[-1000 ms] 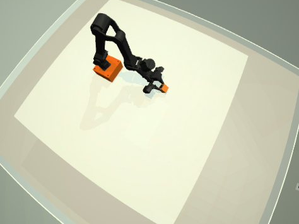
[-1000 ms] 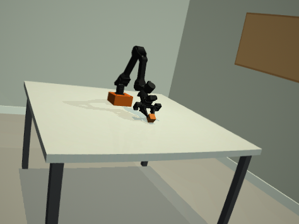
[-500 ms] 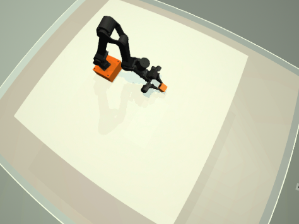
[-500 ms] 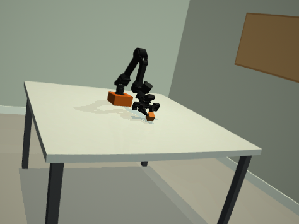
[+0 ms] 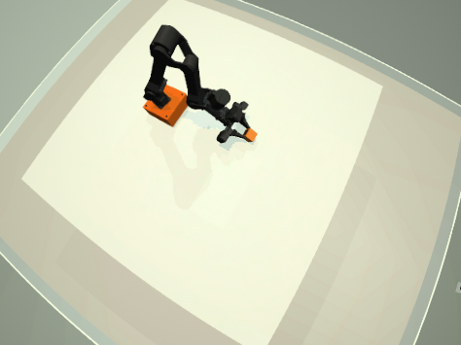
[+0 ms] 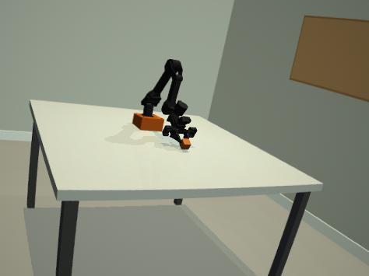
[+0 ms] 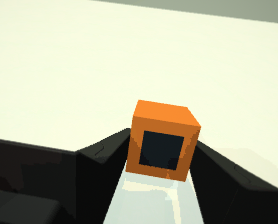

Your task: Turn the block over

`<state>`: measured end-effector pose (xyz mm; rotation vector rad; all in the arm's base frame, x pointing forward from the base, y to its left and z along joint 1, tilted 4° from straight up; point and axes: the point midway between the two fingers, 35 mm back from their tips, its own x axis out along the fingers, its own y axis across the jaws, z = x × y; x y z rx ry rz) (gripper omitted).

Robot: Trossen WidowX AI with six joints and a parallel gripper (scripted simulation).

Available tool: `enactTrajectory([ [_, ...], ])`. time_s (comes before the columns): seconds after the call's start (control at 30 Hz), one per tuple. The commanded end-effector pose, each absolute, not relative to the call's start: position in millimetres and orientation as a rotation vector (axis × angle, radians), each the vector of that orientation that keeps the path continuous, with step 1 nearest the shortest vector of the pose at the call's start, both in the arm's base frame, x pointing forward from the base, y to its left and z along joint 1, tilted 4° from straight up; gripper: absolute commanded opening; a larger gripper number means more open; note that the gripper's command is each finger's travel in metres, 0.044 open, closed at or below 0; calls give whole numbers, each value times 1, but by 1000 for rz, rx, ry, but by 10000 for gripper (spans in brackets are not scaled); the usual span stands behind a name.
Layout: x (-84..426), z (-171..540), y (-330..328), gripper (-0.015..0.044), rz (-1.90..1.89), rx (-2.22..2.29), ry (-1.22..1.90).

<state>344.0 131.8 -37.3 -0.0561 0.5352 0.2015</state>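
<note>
The orange block [image 5: 251,135] [image 6: 185,144] [image 7: 162,111] is between the fingertips of my gripper [image 5: 247,131] [image 6: 184,139] [image 7: 159,139], which is shut on it. The gripper reaches forward and down at a slant, low over the white table [image 5: 292,180] [image 6: 117,167]. The dark square mark [image 7: 161,150] is on the block side that faces back toward the wrist camera, between the fingers. The block is at or very near the table top; whether its underside touches cannot be told.
The arm's orange base [image 5: 167,106] [image 6: 148,122] stands on the table behind the gripper. The arm's shadow falls across the table beside it. A brown board [image 6: 331,54] hangs on the wall, away from the table.
</note>
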Motion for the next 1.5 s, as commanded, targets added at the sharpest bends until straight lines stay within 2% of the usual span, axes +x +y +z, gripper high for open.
enactTrajectory([
  [0.0,344,-38,131,210,199,-63,535],
  [0.3,344,-38,131,440,199,-63,535],
  [1.47,346,-38,132,440,200,-67,559],
])
